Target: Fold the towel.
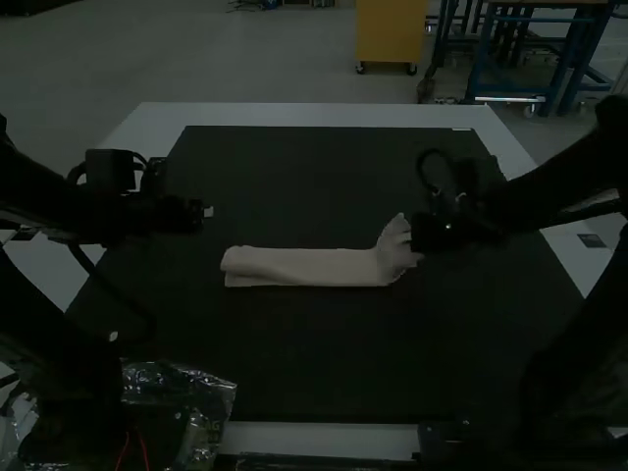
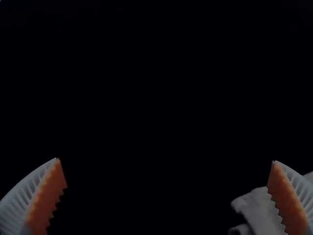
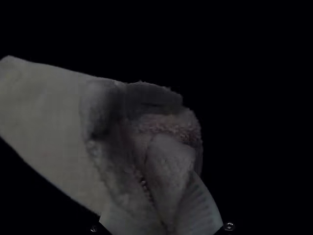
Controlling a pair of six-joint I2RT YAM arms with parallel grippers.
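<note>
We see the right gripper point(image 1: 414, 235) pinching the lifted right-hand end of the off-white, long and narrow cloth towel point(image 1: 304, 267). In the right wrist view we find its white ribbed fingers point(image 3: 201, 205) closed on that end, with material bunched up between them. The left gripper point(image 1: 208, 211) hangs apart from the towel, to the left and a little beyond its left end, and we see nothing in its grasp.

The towel lies across the middle of the black mat point(image 1: 324, 343), folded lengthwise into a strip; its length is fairly flat, with a crease running along it, and the gripped end rises in a crumpled fan.

The high view gives us the whole strip from end to end. The right wrist view lets us look into the held end, where the layers part around a shadowed hollow, smooth on the outer face and fuzzy, faintly pinkish within. From the left wrist view we learn that the left gripper point(image 2: 166, 160) stands wide, its orange serrated pads point(image 2: 45, 203) facing each other well apart, and a corner of the towel shows behind one finger.

Beneath the towel, the mat runs out on every side to the white tabletop point(image 1: 314, 114). Nearer than the towel and off to its left, we make out a crinkled clear plastic bag point(image 1: 211, 385) and thin red wires point(image 1: 143, 449)
</note>
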